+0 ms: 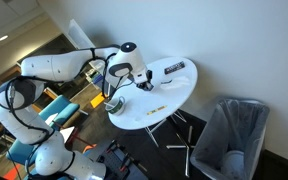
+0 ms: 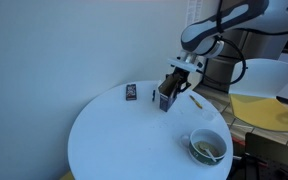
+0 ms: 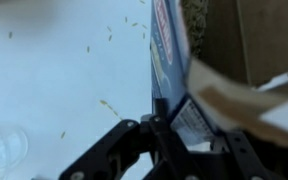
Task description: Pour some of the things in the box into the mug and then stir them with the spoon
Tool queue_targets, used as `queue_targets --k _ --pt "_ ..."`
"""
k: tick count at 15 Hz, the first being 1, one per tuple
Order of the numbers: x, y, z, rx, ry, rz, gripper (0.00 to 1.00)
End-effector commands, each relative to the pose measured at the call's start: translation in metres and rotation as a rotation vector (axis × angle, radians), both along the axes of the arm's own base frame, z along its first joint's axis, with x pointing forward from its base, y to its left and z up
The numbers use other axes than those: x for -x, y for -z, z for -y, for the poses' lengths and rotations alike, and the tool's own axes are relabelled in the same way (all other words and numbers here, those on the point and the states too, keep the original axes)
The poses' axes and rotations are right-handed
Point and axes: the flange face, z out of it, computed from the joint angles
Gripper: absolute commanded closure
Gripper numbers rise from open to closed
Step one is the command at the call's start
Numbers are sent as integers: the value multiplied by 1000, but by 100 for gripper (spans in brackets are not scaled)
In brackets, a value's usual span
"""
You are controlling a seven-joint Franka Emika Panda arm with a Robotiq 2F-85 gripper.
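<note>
The tool (image 2: 173,84) was seen clamped on the box (image 2: 165,99), its jaws pressed against the two sides of the carton near the top. The box was held close to upright, low over the white round surface (image 2: 114,135); whether its base touched could not be told. In the wrist view a pale flap was seen standing open at the top of the box (image 3: 169,50), so the grip was probably taken high and from the sides to leave the mouth free for tipping. The mug (image 2: 199,157) stood well apart from the box, nearer the edge of the surface, with something pale inside that was too small to name; pouring was judged to need a carry across first. A flat dark packet (image 2: 132,93) lay near the box on the side away from the mug, out of that path. A thin stick-like thing (image 2: 194,98) lay off to the side of the path from box to mug. Small crumbs (image 3: 109,105) were scattered on the surface.
</note>
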Motion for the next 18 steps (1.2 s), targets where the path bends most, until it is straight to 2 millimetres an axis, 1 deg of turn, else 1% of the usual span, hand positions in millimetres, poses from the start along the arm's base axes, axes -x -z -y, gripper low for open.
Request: queue_targets --k 1,5,8,9,10,11,12,13,17,18 --pt "2 14 4 -22 53 21 89" --pt "-1 31 5 -18 65 31 89" --pt "-3 36 4 -24 65 28 89" --pt "-3 36 4 -22 63 24 80" --pt "-2 36 4 -17 63 20 39" --pt "-2 35 4 -14 64 19 41" --pt "-1 33 4 -8 65 18 39" --pt "-1 32 4 -3 67 18 34" --pt "1 28 5 14 66 17 4" --pt "1 27 5 16 65 17 1"
